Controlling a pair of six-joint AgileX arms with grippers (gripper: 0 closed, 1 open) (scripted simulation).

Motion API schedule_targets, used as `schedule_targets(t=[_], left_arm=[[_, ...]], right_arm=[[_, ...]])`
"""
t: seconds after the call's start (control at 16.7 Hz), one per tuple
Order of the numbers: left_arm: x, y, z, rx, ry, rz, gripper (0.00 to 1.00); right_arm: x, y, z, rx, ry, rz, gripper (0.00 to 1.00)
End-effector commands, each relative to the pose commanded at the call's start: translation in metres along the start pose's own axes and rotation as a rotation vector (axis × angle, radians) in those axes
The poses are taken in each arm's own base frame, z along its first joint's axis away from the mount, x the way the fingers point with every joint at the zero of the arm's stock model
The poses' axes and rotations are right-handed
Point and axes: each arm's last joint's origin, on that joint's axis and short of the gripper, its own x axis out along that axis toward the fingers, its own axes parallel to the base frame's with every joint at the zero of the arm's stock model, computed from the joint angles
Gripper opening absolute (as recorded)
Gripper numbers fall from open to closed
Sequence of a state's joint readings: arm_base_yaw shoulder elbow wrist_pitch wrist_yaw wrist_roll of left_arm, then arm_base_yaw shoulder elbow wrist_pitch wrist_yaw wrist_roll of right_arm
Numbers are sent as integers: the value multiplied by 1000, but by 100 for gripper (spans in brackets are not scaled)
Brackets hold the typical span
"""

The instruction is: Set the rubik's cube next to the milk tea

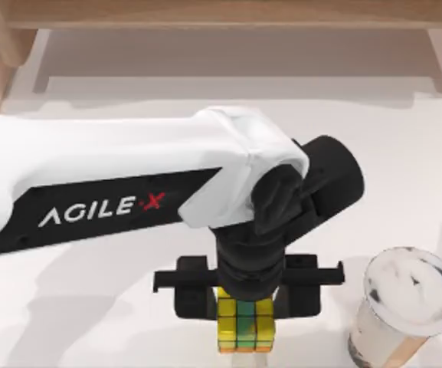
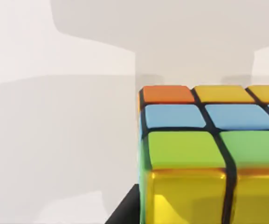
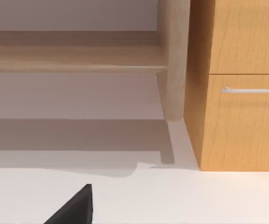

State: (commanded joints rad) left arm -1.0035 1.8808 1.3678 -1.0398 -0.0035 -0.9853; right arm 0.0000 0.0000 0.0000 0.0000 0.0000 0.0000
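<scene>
The rubik's cube (image 1: 245,331) has yellow, green and orange squares on a dark grid and sits near the table's front edge, at the middle of the top view. My left gripper (image 1: 245,305) reaches down over it, with a black finger (image 1: 194,297) pressed against each side, shut on the cube. In the left wrist view the cube (image 2: 209,154) looms close, showing orange, blue, green and yellow squares. The milk tea (image 1: 410,295), a clear cup of light brown drink with a whitish sealed top, stands to the cube's right, apart from it. A dark part of my right gripper (image 3: 73,209) shows over the white table.
The left arm's white link (image 1: 113,184) spans the table's left and middle. A wooden frame (image 1: 221,15) runs along the back. In the right wrist view, a wooden cabinet (image 3: 237,93) with a metal drawer handle (image 3: 253,90) stands beside a round leg (image 3: 174,60).
</scene>
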Motion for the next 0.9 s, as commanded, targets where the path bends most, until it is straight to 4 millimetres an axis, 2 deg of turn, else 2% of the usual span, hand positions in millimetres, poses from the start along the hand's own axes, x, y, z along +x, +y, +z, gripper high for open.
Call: schedule_targets(t=[0.48,0.9], left_arm=[[0,2,-2,12,10,11,0],[5,13,-18,124,65,132,0]], right_arm=[[0,0,0,0,0,0,100],[0,0,0,0,0,0,100]])
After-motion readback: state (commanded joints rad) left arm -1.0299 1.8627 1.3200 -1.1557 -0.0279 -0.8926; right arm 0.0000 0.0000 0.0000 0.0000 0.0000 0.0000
